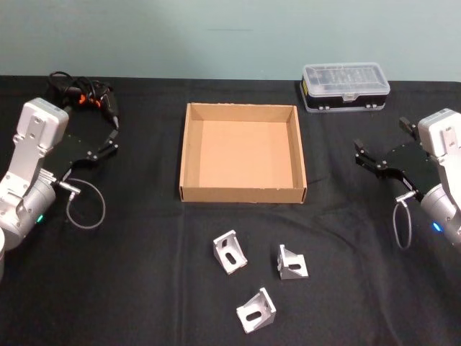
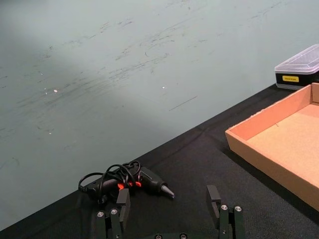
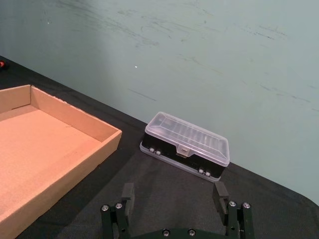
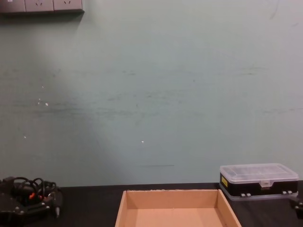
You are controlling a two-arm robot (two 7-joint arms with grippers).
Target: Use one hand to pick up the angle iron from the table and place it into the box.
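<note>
A flat black table [image 1: 144, 288] is backed by a pale green wall [image 1: 216, 36], on which a row of sockets [image 4: 42, 4] is seen at the upper left in the chest view. The box [image 1: 243, 194], wide, shallow and of tan cardboard, is set at the middle of the table with its open top facing up and its brown floor bare.

Three angle irons are laid on the table on the near side of the box, apart from it and from each other: one angle iron [image 1: 230, 251] nearest the box and slightly left, a second angle iron [image 1: 292, 262] to its right, and a third angle iron [image 1: 256, 310] nearest of all, between the two. Each is a silver bracket with a slot in its face.

A black case with a clear lid [image 1: 345, 86] is placed at the far right, just beyond the box's far right corner. A black and orange tool with a coiled cable [image 1: 90, 97] is left at the far left.

The left gripper [image 2: 168, 196] is held above the table at the left, near the tool and well apart from the box, with its fingers spread wide. The right gripper [image 3: 174, 190] is held at the right, on the near side of the case, its fingers likewise spread wide. Both are kept well apart from the angle irons.
</note>
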